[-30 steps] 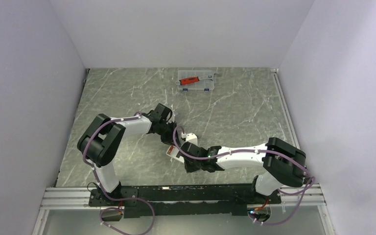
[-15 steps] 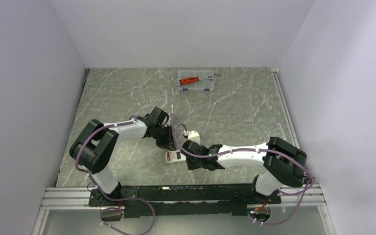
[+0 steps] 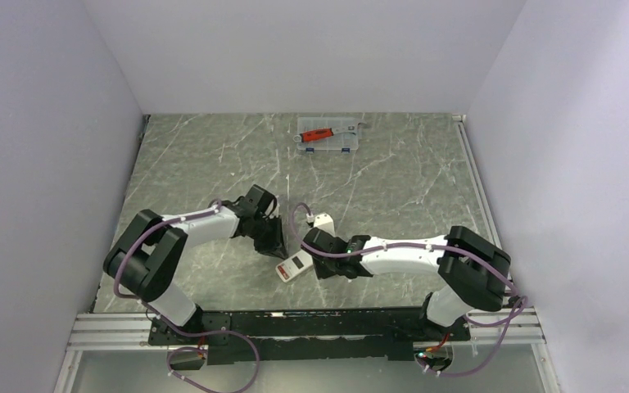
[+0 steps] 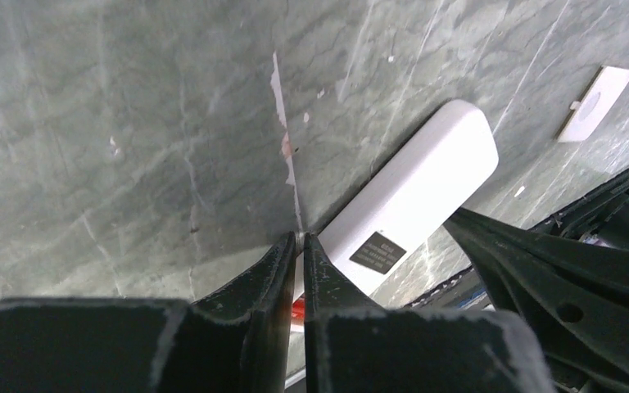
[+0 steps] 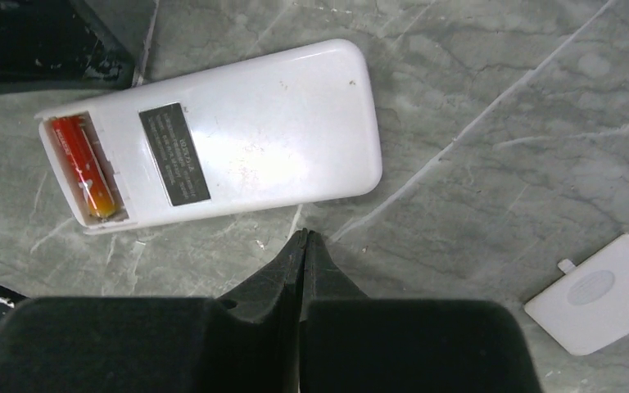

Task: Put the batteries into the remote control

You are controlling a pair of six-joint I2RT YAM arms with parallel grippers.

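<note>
Down on the grey veined table, the remote control lies with its plain white back up, in the near half of the surface between the two arms. Its recess at one end is uncovered, and one orange-red battery sits inside it, next to a dark label. No other battery can be made out in any view.

The right gripper is clenched, fingers pressed flat together and holding nothing. Its tips sit just beside the remote's long edge, toward the plain end.

The left gripper comes in at the battery end from the other side. Its fingers are pinched almost together with only a thin slit between them, and nothing shows in their grip. Its wrist view catches a red glint through that slit.

A small white square piece lies flat on the table near the remote, apart from it. Well away at the far edge stands a clear plastic case with a red-handled tool on it.
</note>
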